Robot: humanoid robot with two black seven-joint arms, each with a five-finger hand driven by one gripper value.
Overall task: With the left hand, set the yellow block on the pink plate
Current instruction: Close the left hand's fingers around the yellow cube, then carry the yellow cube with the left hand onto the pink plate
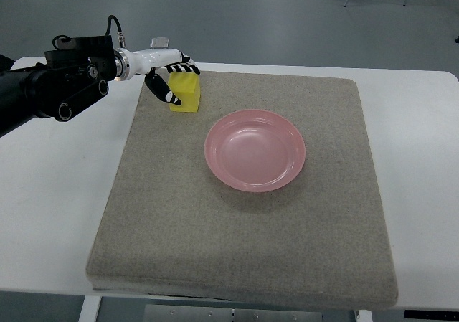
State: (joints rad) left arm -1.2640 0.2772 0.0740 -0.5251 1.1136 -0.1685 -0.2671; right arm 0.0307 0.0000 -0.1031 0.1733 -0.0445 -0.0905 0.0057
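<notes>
The yellow block [185, 94] is pinched by the fingers of the left hand [171, 79] on the mat [244, 221], but the pink plate [255, 150] is not yet reached.

The grey mat [244, 229] lies bare from six to nine o'clock of the pink plate [255, 150]. Only the yellow block [185, 94] stands at ten o'clock, near the plate's rim.

White table [50, 193] carries a beige mat [244, 229] (covers most of the top); pink plate [255, 150] and yellow block [184, 94] sit on the mat.
</notes>
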